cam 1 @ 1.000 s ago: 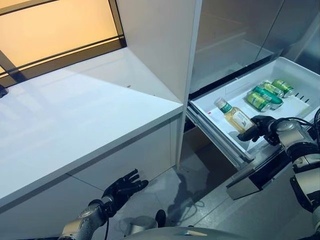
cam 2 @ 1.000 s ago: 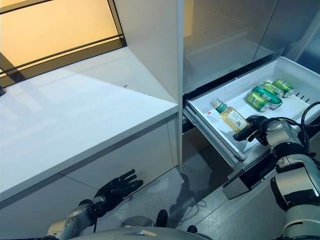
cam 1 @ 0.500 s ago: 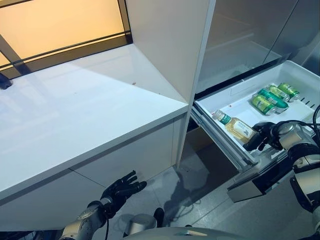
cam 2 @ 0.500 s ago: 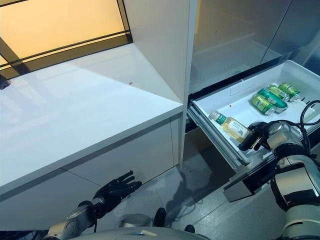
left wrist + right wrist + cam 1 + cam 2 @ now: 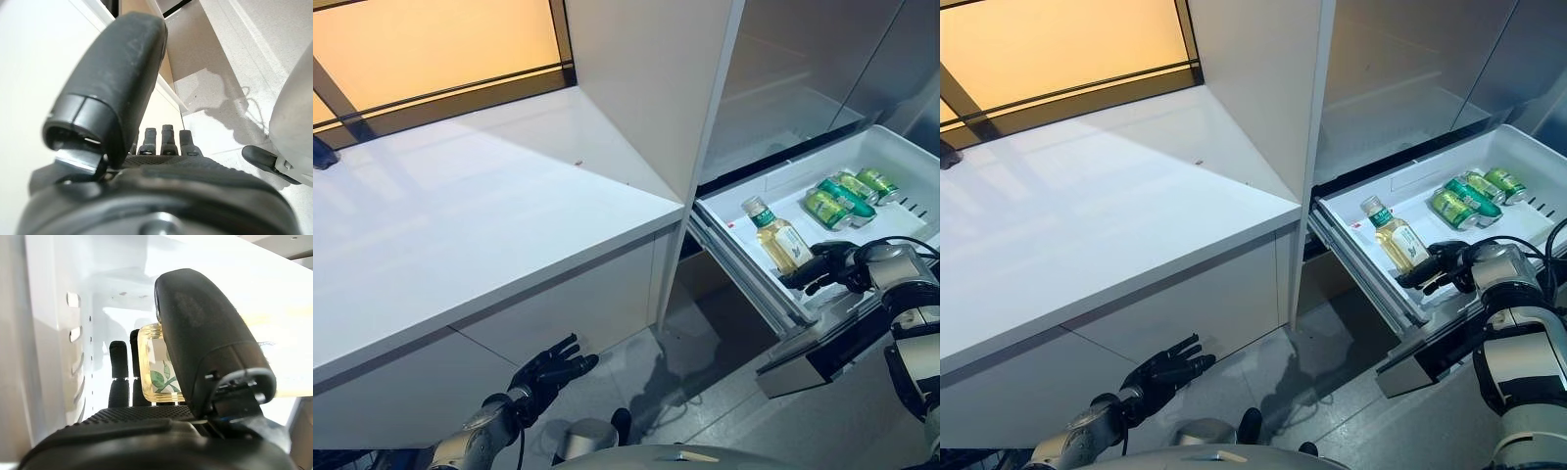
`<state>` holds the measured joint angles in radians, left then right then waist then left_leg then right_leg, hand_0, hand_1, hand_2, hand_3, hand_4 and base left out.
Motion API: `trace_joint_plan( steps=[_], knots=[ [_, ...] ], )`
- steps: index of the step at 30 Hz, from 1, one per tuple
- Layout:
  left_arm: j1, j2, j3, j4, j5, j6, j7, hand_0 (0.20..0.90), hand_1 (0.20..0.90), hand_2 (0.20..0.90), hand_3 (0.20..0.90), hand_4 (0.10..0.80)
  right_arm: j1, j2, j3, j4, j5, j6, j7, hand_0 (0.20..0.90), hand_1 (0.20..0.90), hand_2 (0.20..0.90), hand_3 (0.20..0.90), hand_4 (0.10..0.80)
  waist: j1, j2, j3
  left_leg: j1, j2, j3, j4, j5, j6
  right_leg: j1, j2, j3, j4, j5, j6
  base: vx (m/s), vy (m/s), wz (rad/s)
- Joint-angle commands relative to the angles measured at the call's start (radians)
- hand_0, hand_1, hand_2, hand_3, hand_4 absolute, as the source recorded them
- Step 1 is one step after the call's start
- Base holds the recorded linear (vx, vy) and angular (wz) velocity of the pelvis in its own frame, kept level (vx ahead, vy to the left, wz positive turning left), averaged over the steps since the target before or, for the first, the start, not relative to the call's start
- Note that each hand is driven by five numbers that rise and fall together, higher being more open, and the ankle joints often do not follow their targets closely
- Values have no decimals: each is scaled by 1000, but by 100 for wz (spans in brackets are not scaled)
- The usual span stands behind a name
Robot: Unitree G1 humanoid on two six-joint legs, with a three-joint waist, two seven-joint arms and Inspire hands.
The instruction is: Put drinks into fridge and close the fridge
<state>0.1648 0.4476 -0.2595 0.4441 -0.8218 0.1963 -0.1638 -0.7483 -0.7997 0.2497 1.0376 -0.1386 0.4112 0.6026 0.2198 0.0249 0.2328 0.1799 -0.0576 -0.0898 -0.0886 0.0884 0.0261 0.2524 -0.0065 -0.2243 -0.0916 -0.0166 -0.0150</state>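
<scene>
A clear bottle (image 5: 778,240) of yellow drink with a green neck band sits tilted, neck up, at the near left of the pulled-out white fridge drawer (image 5: 897,145). My right hand (image 5: 824,266) is at its base, thumb on one side and fingers on the other; the right wrist view shows the bottle (image 5: 155,368) pinched between them. Several green cans (image 5: 842,189) lie farther back in the drawer. My left hand (image 5: 551,370) hangs open low by the floor, before the white cabinet, holding nothing.
A white counter (image 5: 489,215) fills the left, with a tall white panel (image 5: 651,78) beside the fridge. The steel fridge door (image 5: 803,69) rises above the drawer. The drawer's steel front (image 5: 813,357) juts out over the grey floor (image 5: 705,392).
The bottle is still tilted neck-up, with my right hand still at its base. The camera shifted slightly. The left hand stayed put.
</scene>
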Motion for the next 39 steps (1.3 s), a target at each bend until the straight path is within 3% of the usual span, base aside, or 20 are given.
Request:
trace_joint_plan(
  steps=[1,5,10,14,21,30,39],
  knots=[
    [17,20,-2,-97,-8,-34,-22,900,900,900,900,800,-19,-112,35,40,41,126,-3,300,300,300,200,100,-53,4,-72,3,16,44,20,-87,-40,-63,-30,-31,63,-9,79,39,24,4],
    [15,20,-7,-98,-28,-37,0,900,900,900,900,800,-45,-103,30,45,-4,177,-55,300,300,300,200,100,-47,6,-69,-2,15,35,28,-85,-42,-64,-32,-34,69,-11,77,45,27,5],
    [13,27,-13,-132,-58,-37,39,900,900,900,900,800,-119,-114,66,23,-70,170,-202,300,300,300,200,100,-35,14,-44,-28,16,20,51,-80,-44,-82,-38,-35,86,-10,74,13,37,4],
    [15,27,-12,-138,-70,-38,54,900,900,900,900,800,-179,-117,84,7,2,196,-251,300,300,300,200,100,-30,17,-36,-38,12,9,55,-76,-43,-89,-39,-34,94,-13,72,32,53,8],
    [32,39,-4,-156,-77,-34,51,900,900,900,900,800,-191,-164,76,20,-31,207,-209,300,300,300,200,100,-23,12,-31,-51,11,-3,62,-74,-44,-100,-42,-37,115,-23,70,62,33,7],
    [15,62,-10,-182,-98,-42,52,900,900,900,900,800,-165,-215,125,63,-216,222,51,300,300,300,200,100,-19,13,8,-102,7,-22,95,-72,-38,-149,-51,-35,172,-39,64,7,14,8],
    [-56,103,-5,-200,-134,-39,36,900,900,900,900,800,-214,-239,227,116,-168,129,131,300,300,300,200,100,7,28,90,-192,-6,-54,145,-71,-31,-222,-65,-38,217,-49,52,-64,-3,10]
  ],
)
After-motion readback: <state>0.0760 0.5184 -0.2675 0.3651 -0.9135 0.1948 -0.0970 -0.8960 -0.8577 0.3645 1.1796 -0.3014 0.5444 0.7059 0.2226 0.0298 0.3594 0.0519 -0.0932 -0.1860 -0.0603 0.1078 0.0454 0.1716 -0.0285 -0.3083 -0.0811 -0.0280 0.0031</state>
